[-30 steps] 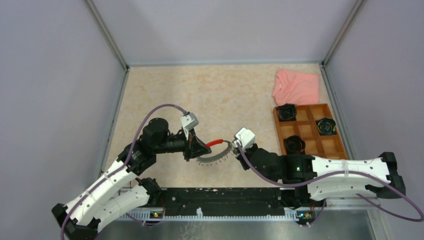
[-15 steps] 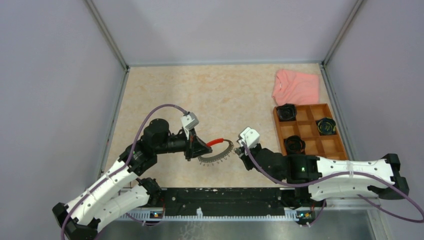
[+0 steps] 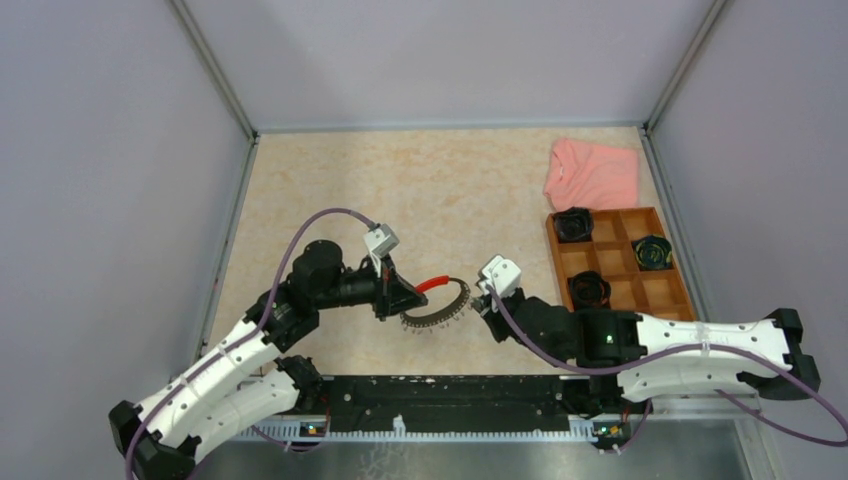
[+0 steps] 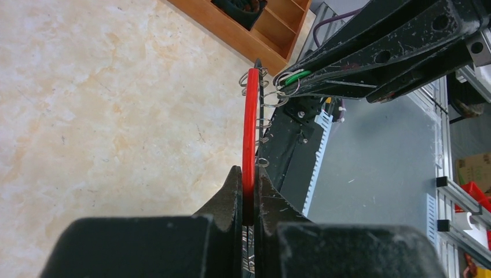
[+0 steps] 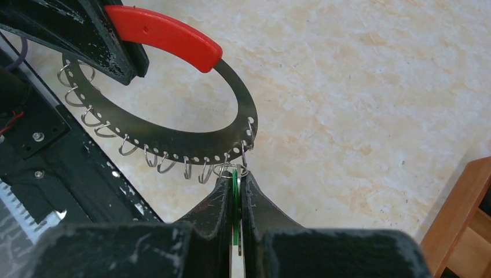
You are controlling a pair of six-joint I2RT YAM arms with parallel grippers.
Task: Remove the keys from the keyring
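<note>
The keyring (image 3: 437, 312) is a thin grey hoop with a red sleeve (image 3: 432, 283) and several small wire hooks along its rim. My left gripper (image 3: 408, 299) is shut on the red sleeve (image 4: 249, 133) and holds the hoop above the table. My right gripper (image 3: 482, 303) is shut on the green-headed key (image 5: 235, 191), which still hangs from a small split ring at the hoop's rim (image 5: 234, 169). The hoop (image 5: 191, 147) shows whole in the right wrist view. The other keys are not visible.
A wooden compartment tray (image 3: 622, 264) stands at the right with black coiled bundles (image 3: 574, 225) in some cells. A pink cloth (image 3: 592, 174) lies behind it. The black rail (image 3: 440, 400) runs along the near table edge, close under the hoop.
My left gripper and the keyring have shifted slightly right. My right gripper drew back to the right a second ago and is still moving slowly, shut on the green key.
</note>
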